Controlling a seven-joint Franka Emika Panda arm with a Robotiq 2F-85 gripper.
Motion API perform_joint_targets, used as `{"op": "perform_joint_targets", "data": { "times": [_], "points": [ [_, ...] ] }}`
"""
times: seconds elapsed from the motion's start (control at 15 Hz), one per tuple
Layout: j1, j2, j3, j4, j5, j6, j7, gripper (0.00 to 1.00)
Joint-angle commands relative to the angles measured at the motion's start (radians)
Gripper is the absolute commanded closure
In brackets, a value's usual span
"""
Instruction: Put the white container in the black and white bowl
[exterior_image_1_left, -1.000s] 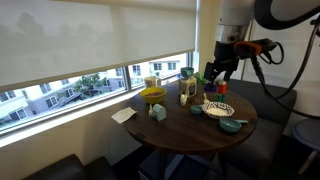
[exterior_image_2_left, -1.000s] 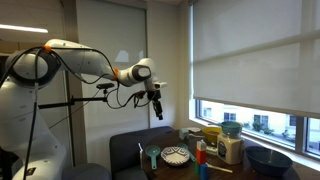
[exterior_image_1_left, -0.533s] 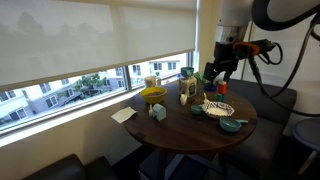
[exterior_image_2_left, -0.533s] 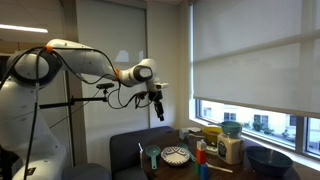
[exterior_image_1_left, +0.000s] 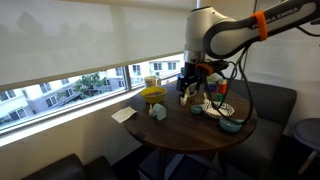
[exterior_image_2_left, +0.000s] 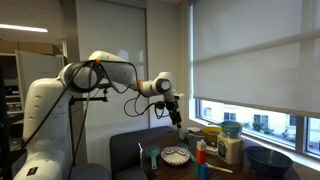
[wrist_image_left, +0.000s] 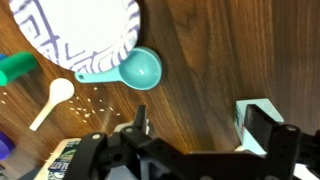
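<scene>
The white container (exterior_image_1_left: 157, 112) with a greyish-teal side stands on the round wooden table (exterior_image_1_left: 180, 132), near its window side. The black and white bowl (exterior_image_1_left: 218, 108) sits on the other side of the table and also shows in an exterior view (exterior_image_2_left: 176, 155). My gripper (exterior_image_1_left: 189, 88) hangs open and empty above the table between them. In the wrist view the gripper (wrist_image_left: 205, 138) is open over bare wood. The container (wrist_image_left: 246, 122) lies at its right finger, partly hidden by it. The bowl (wrist_image_left: 80, 30) is at the top left.
A teal scoop (wrist_image_left: 135, 68) and a white spoon (wrist_image_left: 50, 100) lie by the patterned bowl. A yellow bowl (exterior_image_1_left: 153, 95), a white bottle (exterior_image_1_left: 186, 95), a teal bowl (exterior_image_1_left: 230, 124) and a paper sheet (exterior_image_1_left: 124, 115) share the table. The window runs along the far side.
The arm has swung from beyond the patterned bowl to over the middle of the table and come lower, toward the white container. The gripper stays open.
</scene>
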Motion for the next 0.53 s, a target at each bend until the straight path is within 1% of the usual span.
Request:
{"op": "perform_joint_targets", "data": {
  "times": [0.0,0.2,0.27,0.4,0.47],
  "points": [
    [0.096,0.202,-0.046,0.25,0.003,0.006,0.023,0.0],
    [0.125,0.304,-0.051,0.409,0.14,-0.05,-0.049,0.0],
    [0.139,0.221,-0.082,0.265,0.088,0.01,-0.02,0.0],
    [0.15,0.269,-0.084,0.341,0.128,-0.013,-0.037,0.0],
    [0.15,0.279,-0.085,0.358,0.134,-0.016,-0.04,0.0]
  ]
}}
